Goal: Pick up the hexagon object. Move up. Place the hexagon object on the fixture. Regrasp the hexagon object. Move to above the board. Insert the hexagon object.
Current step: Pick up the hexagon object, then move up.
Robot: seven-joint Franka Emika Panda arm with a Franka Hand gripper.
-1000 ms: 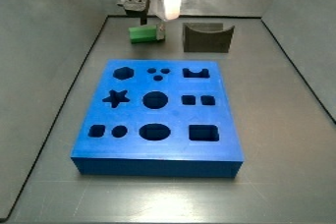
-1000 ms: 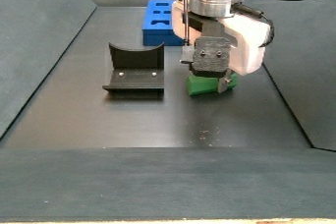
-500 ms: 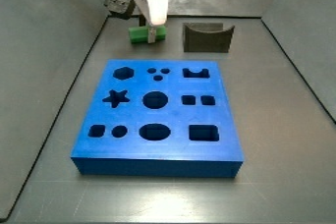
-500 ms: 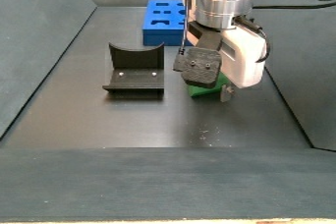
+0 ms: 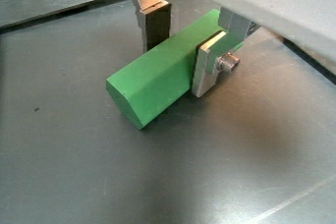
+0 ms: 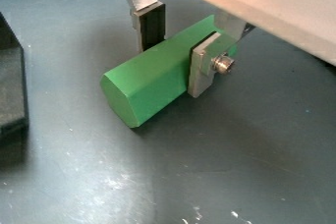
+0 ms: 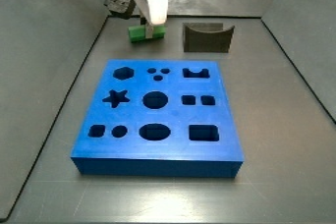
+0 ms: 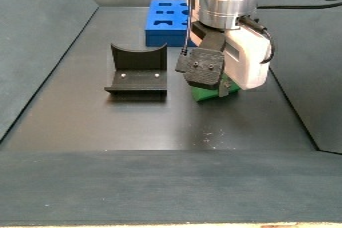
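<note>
Jaws: gripper (image 5: 182,43) straddles the hexagon object (image 5: 160,69); both fingers (image 6: 205,64) sit against its long sides, closed on it.
Gripper position: low over the floor (image 8: 160,122), beside the fixture (image 8: 135,70) in a side view; behind the board's far left corner in a side view (image 7: 148,17).
Hexagon object: bright green prism, plain plastic, lying on its side on the floor; hexagonal end face free and visible in both wrist views (image 6: 147,78). Only a green sliver shows under the gripper in a side view (image 8: 205,93).
Floor: dark grey, matte, a few light specks near the piece (image 6: 197,211).
Walls: sloped tray walls (image 7: 59,81) on both sides.
Fixture: dark block with U-notch, apart from the gripper, open floor between (image 7: 206,37).
Board: blue slab with shaped cut-outs (image 7: 160,115), well apart from the piece.
</note>
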